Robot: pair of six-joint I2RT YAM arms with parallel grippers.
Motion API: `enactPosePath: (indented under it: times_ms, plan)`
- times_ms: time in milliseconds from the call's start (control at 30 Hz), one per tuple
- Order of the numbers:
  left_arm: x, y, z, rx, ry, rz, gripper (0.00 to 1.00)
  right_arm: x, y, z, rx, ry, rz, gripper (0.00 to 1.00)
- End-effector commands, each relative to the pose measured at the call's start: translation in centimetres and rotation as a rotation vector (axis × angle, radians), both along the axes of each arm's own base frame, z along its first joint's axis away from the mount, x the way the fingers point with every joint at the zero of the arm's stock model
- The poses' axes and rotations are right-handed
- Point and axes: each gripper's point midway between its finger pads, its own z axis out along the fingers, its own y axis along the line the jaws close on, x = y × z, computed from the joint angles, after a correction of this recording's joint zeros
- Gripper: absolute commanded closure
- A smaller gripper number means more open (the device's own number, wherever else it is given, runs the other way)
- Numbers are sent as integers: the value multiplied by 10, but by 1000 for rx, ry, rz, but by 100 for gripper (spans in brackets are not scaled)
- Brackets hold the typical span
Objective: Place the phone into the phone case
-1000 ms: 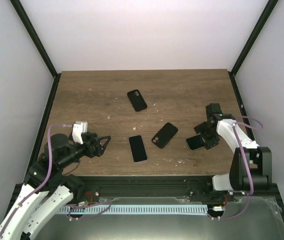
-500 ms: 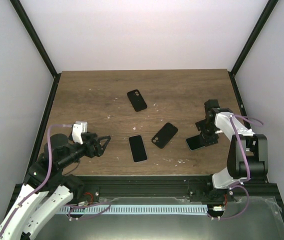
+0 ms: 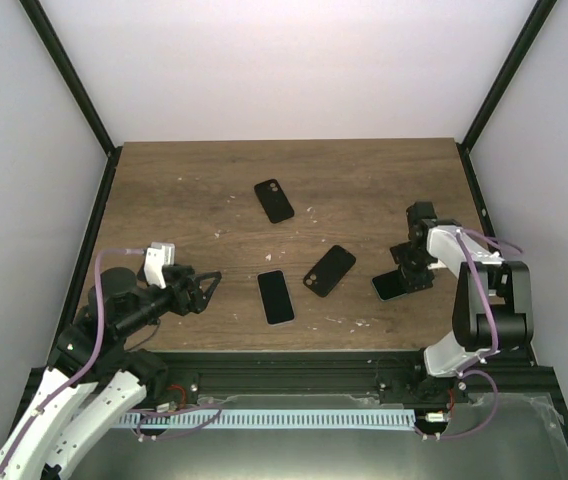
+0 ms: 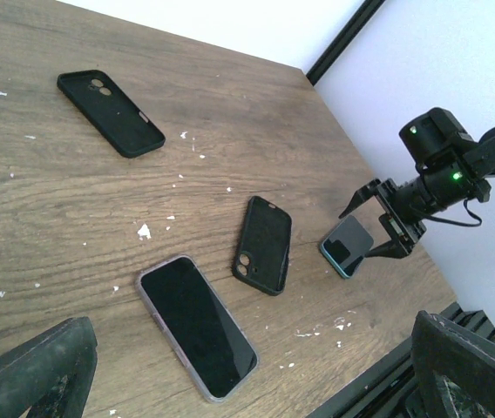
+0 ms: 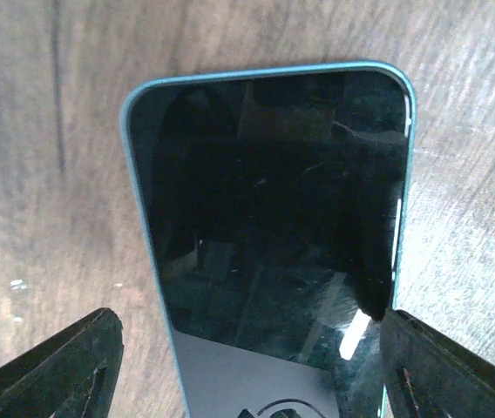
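The phone [image 3: 275, 297] lies screen up at the table's front centre, and it also shows in the left wrist view [image 4: 197, 326]. A pale rim, the phone's own frame, runs round its edges; the phone's back is hidden. My left gripper [image 3: 211, 290] is open and empty, hovering left of the phone, its tips low in its own view [image 4: 249, 366]. My right gripper [image 3: 405, 272] is open, its fingers on either side of a teal-rimmed phone [image 5: 269, 209] that lies flat at the right [image 3: 390, 287].
Two opaque black covers with camera cutouts lie on the wood: one at the back centre [image 3: 274, 200], one just right of the phone [image 3: 329, 270]. White flecks dot the table. Black frame posts stand at the table's sides.
My right arm has folded in and its gripper has shifted slightly over the teal-rimmed phone. The left arm, the phones and the covers have not moved.
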Motion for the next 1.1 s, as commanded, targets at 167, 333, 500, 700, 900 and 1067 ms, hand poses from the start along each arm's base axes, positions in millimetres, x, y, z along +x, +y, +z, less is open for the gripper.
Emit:
enactPosePath:
  times_ms: [167, 333, 500, 700, 900, 1067]
  plan:
    - [0, 1, 6, -2, -26, -1, 0, -11, -4, -18, 5, 42, -57, 18]
    - [0, 0, 5, 1, -20, -3, 0, -9, -2, -25, 14, 39, -43, 18]
    - [0, 0, 5, 2, -20, -1, 0, -9, 1, -31, 29, 67, -23, 21]
    - [6, -2, -2, 12, 5, 4, 0, -9, 0, -35, 18, 98, 2, 18]
    - [20, -16, -20, 72, 109, -23, 6, -14, 2, -45, 31, 129, 30, 24]
    - [40, -38, -35, 81, 206, -53, 12, -13, 4, -49, 38, 136, 90, 28]
